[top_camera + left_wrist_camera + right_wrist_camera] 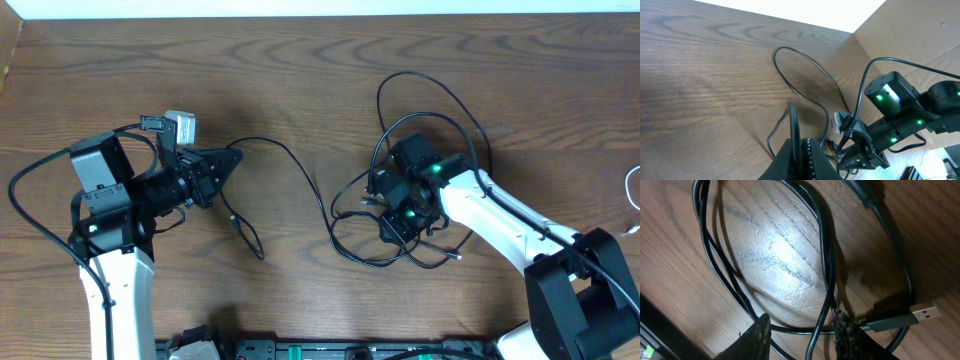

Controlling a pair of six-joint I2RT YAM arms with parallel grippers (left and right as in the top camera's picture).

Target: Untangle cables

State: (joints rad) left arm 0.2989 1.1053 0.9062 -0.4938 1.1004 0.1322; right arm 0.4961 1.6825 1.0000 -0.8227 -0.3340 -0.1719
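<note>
A dark brown wood-grain tabletop (300,80) fills nearly the whole overhead view, its grain running left to right. Seen close in the right wrist view, its surface has fine scratches and a bright patch of reflected light. A thin white strip (320,6) runs along its far edge, and a black rail (300,350) along the near edge. In the left wrist view, a tan cardboard panel (920,30) stands at the tabletop's edge.

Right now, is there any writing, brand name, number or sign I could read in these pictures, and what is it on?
No text can be read anywhere in these pictures.
Black cables: no print shows.
Metal plug: no logo or mark shows.
Small grey block: too small to tell whether it bears a label.
Green lights: plain glows, not signs.
</note>
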